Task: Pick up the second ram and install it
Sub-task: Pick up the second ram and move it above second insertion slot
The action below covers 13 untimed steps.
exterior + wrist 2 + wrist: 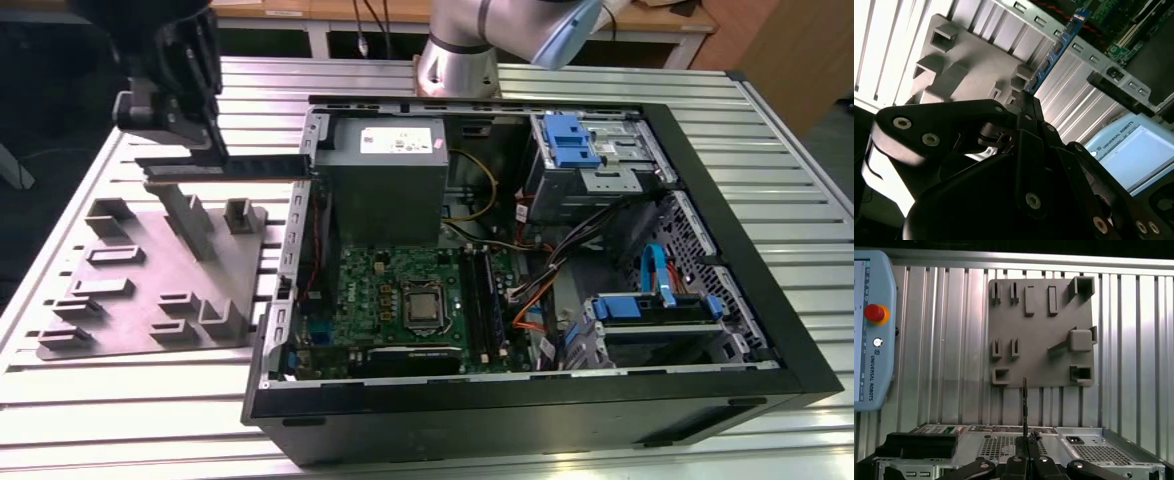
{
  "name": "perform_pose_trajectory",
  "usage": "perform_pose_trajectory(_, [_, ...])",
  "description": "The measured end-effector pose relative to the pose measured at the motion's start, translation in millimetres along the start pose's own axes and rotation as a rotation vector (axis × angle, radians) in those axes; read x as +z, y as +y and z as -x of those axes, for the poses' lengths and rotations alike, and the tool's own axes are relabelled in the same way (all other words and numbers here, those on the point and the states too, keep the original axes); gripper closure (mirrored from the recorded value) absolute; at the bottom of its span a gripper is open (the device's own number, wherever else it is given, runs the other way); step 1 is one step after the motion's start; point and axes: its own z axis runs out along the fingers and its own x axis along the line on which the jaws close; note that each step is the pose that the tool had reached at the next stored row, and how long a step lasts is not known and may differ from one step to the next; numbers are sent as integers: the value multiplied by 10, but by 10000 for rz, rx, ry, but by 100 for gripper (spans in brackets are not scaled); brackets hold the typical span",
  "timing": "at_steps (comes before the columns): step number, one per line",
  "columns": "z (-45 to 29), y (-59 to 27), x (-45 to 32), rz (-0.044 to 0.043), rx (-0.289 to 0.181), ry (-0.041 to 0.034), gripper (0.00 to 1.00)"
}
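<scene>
The second ram [267, 167] hangs level in the air above the gap between the grey fixture plate [147, 270] and the open computer case [747, 300]. My gripper [218, 158] is shut on it from above, near the exterior view's left. In the second wrist view the stick [1056, 47] runs out from between the fingertips of the gripper [1026, 102] as a blue board with chips. In the first wrist view it shows edge-on [1024, 400] above the gripper [1024, 439]. The motherboard [400, 290] with its long black slots [483, 300] lies in the case.
The fixture plate [1039, 330] carries several raised holders and lies on a ribbed aluminium table [80, 400]. A power supply [387, 150], drive cages [587, 150] and loose cables [534, 290] fill the case. A teach pendant [869, 330] lies on the table beside the case.
</scene>
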Motion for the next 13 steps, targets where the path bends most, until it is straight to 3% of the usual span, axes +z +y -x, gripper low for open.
perform_pose_trajectory(13, [-6,-413,-16,1,0,-1,89])
